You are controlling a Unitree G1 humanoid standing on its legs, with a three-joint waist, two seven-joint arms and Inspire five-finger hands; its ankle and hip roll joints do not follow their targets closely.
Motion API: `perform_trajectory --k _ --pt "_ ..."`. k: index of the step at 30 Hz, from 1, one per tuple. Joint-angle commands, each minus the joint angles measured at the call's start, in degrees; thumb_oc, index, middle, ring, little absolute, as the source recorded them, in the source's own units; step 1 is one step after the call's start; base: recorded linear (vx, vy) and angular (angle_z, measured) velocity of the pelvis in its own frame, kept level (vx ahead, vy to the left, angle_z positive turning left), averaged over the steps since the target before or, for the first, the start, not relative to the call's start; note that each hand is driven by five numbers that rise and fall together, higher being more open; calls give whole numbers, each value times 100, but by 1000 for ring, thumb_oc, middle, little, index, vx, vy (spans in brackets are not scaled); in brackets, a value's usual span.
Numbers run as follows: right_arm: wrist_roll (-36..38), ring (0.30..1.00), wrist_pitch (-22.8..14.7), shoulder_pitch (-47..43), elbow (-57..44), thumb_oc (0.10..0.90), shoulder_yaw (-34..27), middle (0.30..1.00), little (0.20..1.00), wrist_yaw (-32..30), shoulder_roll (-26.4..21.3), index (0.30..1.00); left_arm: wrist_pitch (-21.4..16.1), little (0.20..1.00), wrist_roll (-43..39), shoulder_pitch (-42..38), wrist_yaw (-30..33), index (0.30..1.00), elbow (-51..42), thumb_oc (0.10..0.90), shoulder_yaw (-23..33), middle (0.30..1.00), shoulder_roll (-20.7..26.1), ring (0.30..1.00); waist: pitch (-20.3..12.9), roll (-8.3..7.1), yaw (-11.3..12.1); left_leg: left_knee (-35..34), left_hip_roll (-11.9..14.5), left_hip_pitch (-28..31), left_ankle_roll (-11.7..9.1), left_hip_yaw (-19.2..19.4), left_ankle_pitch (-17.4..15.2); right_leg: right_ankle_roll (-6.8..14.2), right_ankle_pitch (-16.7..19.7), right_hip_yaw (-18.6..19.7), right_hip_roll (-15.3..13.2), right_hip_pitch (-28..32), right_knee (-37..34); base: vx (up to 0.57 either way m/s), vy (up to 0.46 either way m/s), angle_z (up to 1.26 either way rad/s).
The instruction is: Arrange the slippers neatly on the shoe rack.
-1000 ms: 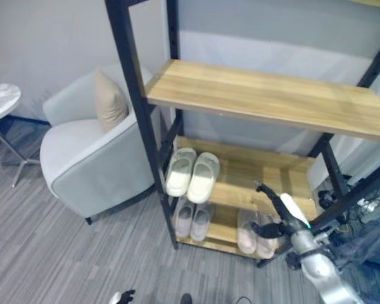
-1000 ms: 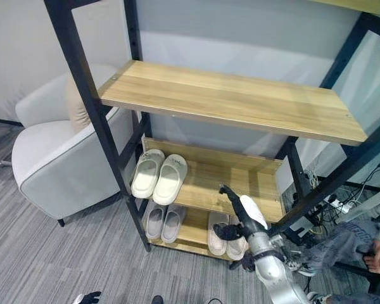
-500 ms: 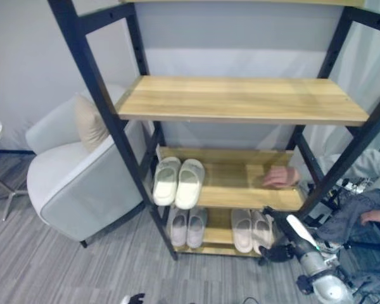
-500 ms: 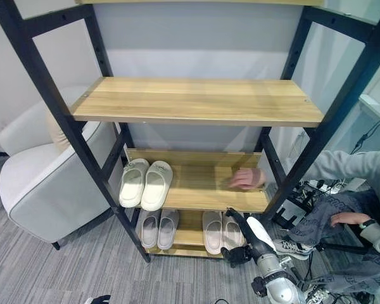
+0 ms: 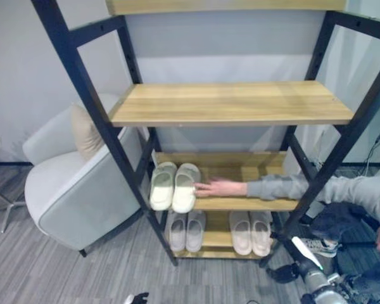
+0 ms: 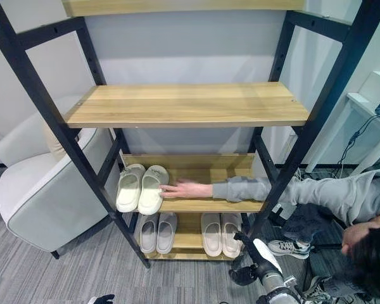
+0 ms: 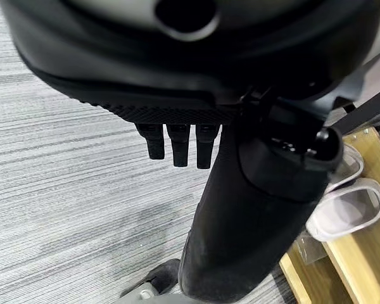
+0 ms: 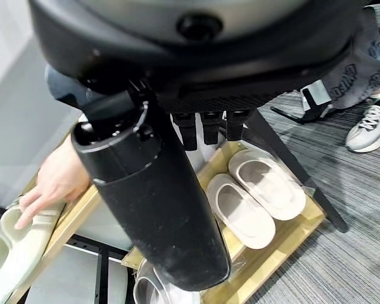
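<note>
A black-framed wooden rack (image 6: 190,104) stands beside a grey armchair (image 5: 69,196) with a beige cushion (image 5: 82,132); on its middle shelf a cream pair of slippers (image 6: 139,189) sits at the left end, and a person's hand (image 6: 180,189), reaching in from the right in a grey sleeve (image 6: 291,190), lies with fingertips touching the pair's right slipper; on the bottom shelf a grey pair (image 6: 156,231) sits at left and a beige pair (image 6: 220,233) at right, each side by side, toes inward; the robot's right hand (image 6: 250,269) hangs low in front of the rack's right post, clear of the slippers, fingers open on nothing, thumb extended; the left hand (image 7: 177,144) hangs over the carpet (image 7: 63,190), its fingers open and empty.
</note>
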Motion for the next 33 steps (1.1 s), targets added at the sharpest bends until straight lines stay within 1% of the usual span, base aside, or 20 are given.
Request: perform_trajectory --k 1,10,15,27,30,33 --pt "23 900 -429 -579 -637 800 -60 900 900 -275 -49 900 -179 900 37 -395 92 900 254 800 -46 900 114 900 -128 -47 199 0 301 229 -310 107 -609 48 -221 -220 18 -325 122 0 0 0" --pt "-15 900 -424 -630 -636 800 64 900 900 -233 -9 900 -182 900 47 -380 87 900 243 800 -74 900 146 900 -119 -86 243 0 294 226 -310 49 -611 40 -245 -279 7 -334 190 4 -1 2" --pt "-24 900 -417 -644 -614 800 146 900 900 -223 36 900 -177 900 18 -408 101 900 222 800 -78 900 172 900 -119 -83 235 0 285 241 -297 28 -620 43 -256 -302 -7 -342 220 0 0 0" --pt "-125 900 -530 -788 -1061 800 150 900 900 -334 22 900 -187 900 90 -381 112 900 239 800 -107 900 161 900 -134 -89 262 0 268 258 -273 39 -648 59 -238 -287 -31 -355 211 0 0 0" --pt "-157 900 -549 -943 -1142 800 99 900 900 -434 -12 900 -190 900 140 -386 105 900 222 800 -150 900 163 900 -137 -88 277 0 266 252 -267 38 -654 64 -231 -282 -37 -364 210 0 0 0" --pt "-243 900 -545 -1603 -1355 800 57 900 900 -603 -200 900 -170 900 169 -426 95 900 215 800 -209 900 161 900 -137 -112 342 0 263 220 -264 31 -644 73 -201 -286 -37 -393 190 12 23 0"
